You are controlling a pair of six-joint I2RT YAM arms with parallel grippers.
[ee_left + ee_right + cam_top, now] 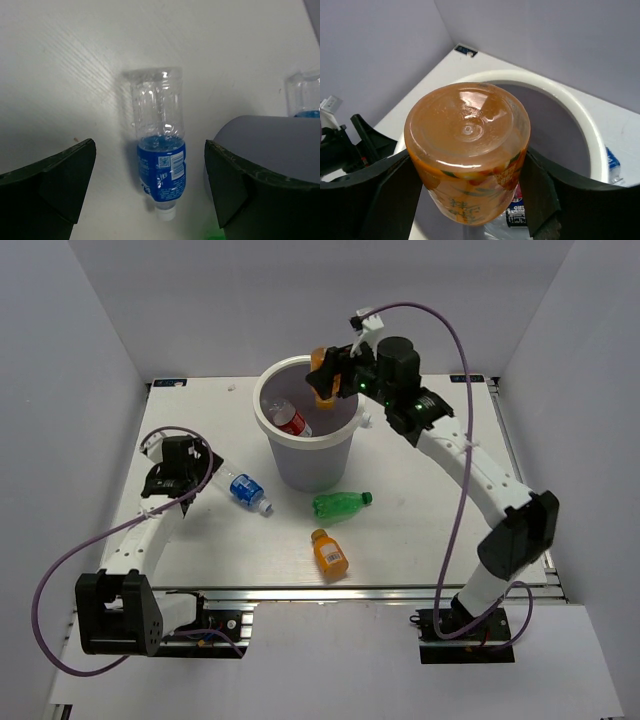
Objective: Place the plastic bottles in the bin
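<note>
My right gripper (328,380) is opening to let go of an orange bottle (322,378) over the far rim of the white bin (262,425). In the right wrist view the orange bottle (467,150) fills the gap between the fingers (390,200), base toward the camera, with the bin (580,120) below. A red-label bottle (288,417) lies inside the bin. My left gripper (200,475) is open over the blue-label bottle (160,165), which lies on the table between the fingers, apart from both. A green bottle (340,504) and a second orange bottle (329,553) lie in front of the bin.
The white table (420,520) is walled by grey panels at the back and on both sides. In the left wrist view a clear shape with a blue band (302,95) shows at the right edge, behind a rounded grey surface (270,140).
</note>
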